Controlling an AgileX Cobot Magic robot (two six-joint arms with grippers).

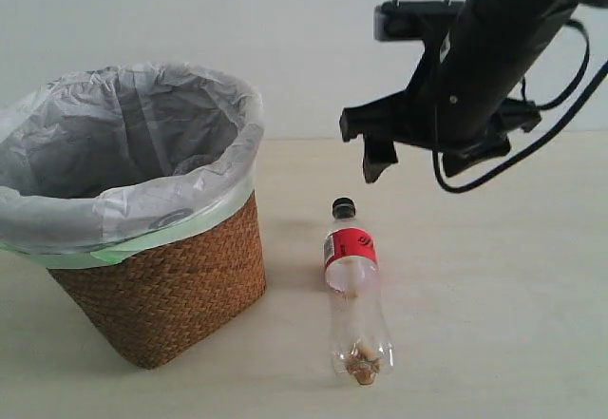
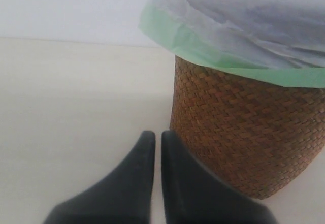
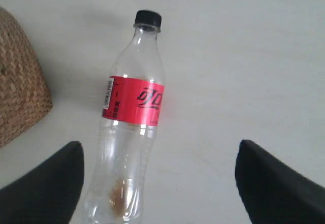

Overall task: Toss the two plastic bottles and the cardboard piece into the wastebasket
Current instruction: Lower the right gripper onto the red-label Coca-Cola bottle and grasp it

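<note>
A clear plastic bottle with a black cap and red label (image 1: 353, 286) lies on the pale table, cap pointing away, with a brown residue in its base. My right gripper (image 1: 418, 167) hangs open above and behind it; in the right wrist view the bottle (image 3: 133, 107) lies below the open gripper (image 3: 160, 145), close to one finger. The brown wicker wastebasket (image 1: 166, 286), lined with a white bag and banded in pale green, stands left of the bottle. My left gripper (image 2: 158, 135) is shut and empty, held well above the table beside the basket's wall (image 2: 244, 127). The green-capped bottle and the cardboard piece are out of view.
The basket's woven side (image 3: 18, 82) shows at the edge of the right wrist view, a short gap from the bottle. A plain white wall (image 1: 285, 29) runs behind the table. Black cables (image 1: 560, 115) loop off the right arm.
</note>
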